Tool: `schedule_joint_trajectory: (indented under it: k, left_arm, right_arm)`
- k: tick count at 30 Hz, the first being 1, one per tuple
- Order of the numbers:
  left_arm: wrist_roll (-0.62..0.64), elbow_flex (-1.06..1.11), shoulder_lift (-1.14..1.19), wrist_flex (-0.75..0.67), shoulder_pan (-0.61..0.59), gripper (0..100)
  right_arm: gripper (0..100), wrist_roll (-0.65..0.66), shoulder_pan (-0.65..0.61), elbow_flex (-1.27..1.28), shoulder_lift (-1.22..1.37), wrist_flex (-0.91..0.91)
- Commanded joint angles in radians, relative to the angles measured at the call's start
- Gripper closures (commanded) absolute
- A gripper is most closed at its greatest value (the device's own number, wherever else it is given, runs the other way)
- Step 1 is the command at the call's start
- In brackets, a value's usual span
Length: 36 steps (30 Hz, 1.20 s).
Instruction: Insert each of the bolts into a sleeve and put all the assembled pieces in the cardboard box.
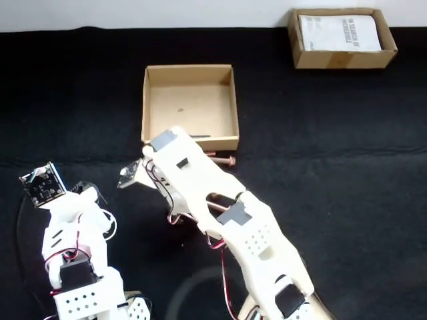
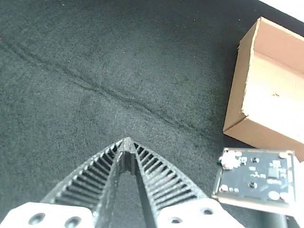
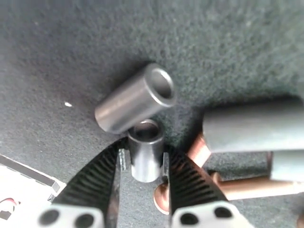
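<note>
In the right wrist view my right gripper (image 3: 142, 156) is shut on a short dark metal sleeve (image 3: 145, 142), held upright on the black mat. Another sleeve (image 3: 135, 97) lies on its side just beyond it, touching or nearly so. Two more sleeves (image 3: 251, 128) lie to one side, with copper bolts (image 3: 247, 187) among them. From above, the right arm (image 1: 200, 180) stretches to the table's middle, in front of the open cardboard box (image 1: 190, 137). One bolt (image 1: 221, 160) lies by the box's front wall. My left gripper (image 2: 126, 143) is shut with nothing in it, over bare mat.
A second cardboard box (image 1: 340, 59) holding a printed sheet stands at the back right. The left arm (image 1: 73, 233) stands at the front left. In the left wrist view the box corner (image 2: 247, 109) and the right arm's camera board (image 2: 256, 175) are close by.
</note>
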Motion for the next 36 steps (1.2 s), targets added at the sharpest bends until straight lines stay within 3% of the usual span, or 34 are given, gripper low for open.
schedule_joint_trajectory:
  k: [1,12,19,27,29,33,36]
  left_arm:
    - [-0.002,0.013,-0.015,0.005,0.016,99]
    - [0.003,0.013,-0.013,0.061,0.019,99]
    - [0.003,0.013,-0.012,0.063,0.065,99]
    - [-0.015,0.013,-0.01,0.166,0.068,99]
    - [-0.115,0.013,-0.01,0.166,0.067,99]
    - [-0.459,0.013,-0.01,0.161,0.068,99]
    - [-0.528,0.008,-0.01,0.117,0.117,99]
  right_arm:
    - [99.0,0.0,0.008,-0.113,-0.081,0.035]
    - [99.0,-0.044,0.064,-0.193,-0.361,0.073]
    - [99.0,-0.153,0.104,-0.193,-0.633,0.073]
    - [99.0,-0.321,0.315,-0.191,-0.941,0.073]
    - [99.0,-0.361,0.392,-0.189,-1.012,0.073]
    - [99.0,-0.43,0.57,-0.13,-1.161,0.073]
    - [99.0,-0.446,0.722,-0.016,-1.299,0.07]
